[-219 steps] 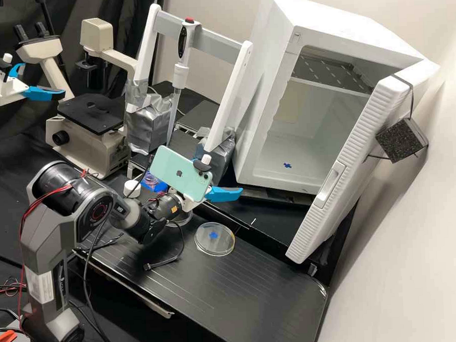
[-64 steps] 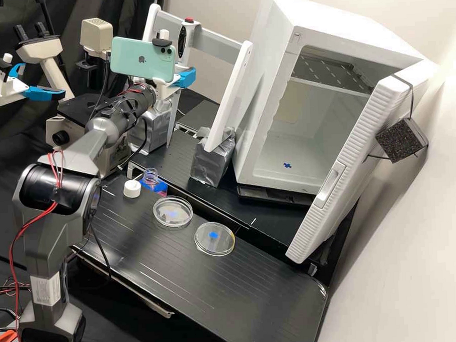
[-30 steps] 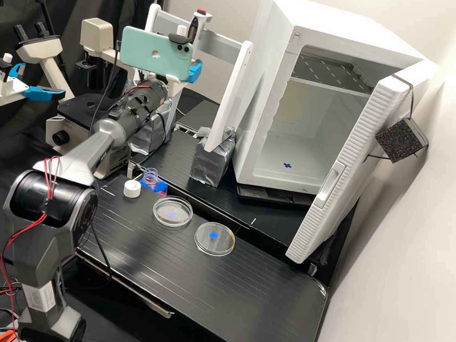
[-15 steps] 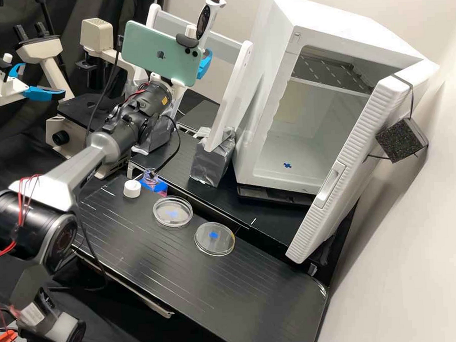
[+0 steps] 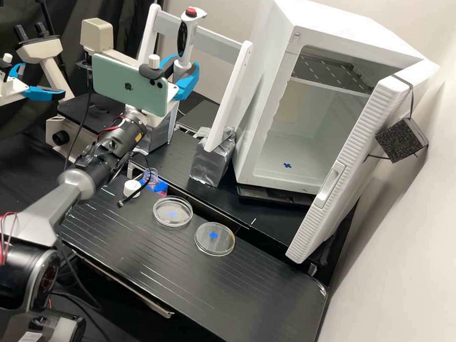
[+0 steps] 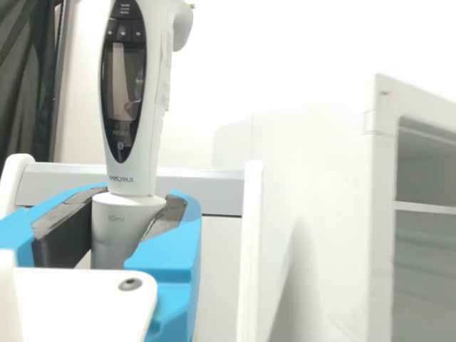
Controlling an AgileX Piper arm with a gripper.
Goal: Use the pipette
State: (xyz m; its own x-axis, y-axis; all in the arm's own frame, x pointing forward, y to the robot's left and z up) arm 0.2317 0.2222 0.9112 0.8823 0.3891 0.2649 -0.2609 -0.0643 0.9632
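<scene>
A: How does the pipette [image 5: 184,42] look, up between the fingers?

B: Smooth and white, long and rounded, standing near upright with a slight lean. A glossy black oval panel [image 6: 122,89] runs down its face, a red button [image 5: 191,12] caps it, and a blunt spur juts out near the top. The body narrows, then meets a wider, paler collar [image 6: 122,217].

A: And the gripper [image 5: 182,67]?

B: Clamped on the pipette at that collar. Its bright blue fingers [image 6: 174,246] have dark, rough-looking pads [image 6: 68,221], one against each side. A mint-green phone [image 5: 130,84] with rounded corners is mounted beside them, toward the arm.

A: What's behind it?

B: A stand, with smooth white uprights [image 5: 234,90] and a flat grey crossbar [image 5: 220,43]. Below and to the gripper's right, one upright's foot is wrapped in crinkled silver tape [image 5: 211,161].

A: Farther right?

B: A boxy white cabinet [image 5: 264,73], well apart from the gripper, its door [image 5: 348,165] ajar and finely ribbed along the edge.

A: Below the gripper?

B: On the ridged black surface [image 5: 193,288] lie two clear, round, shallow dishes, one [image 5: 182,216] nearer the gripper than the other [image 5: 220,248]. Near them are a squat white cap [image 5: 132,187] and a clear-necked bottle [image 5: 155,185], blue and pink lower down.
</scene>
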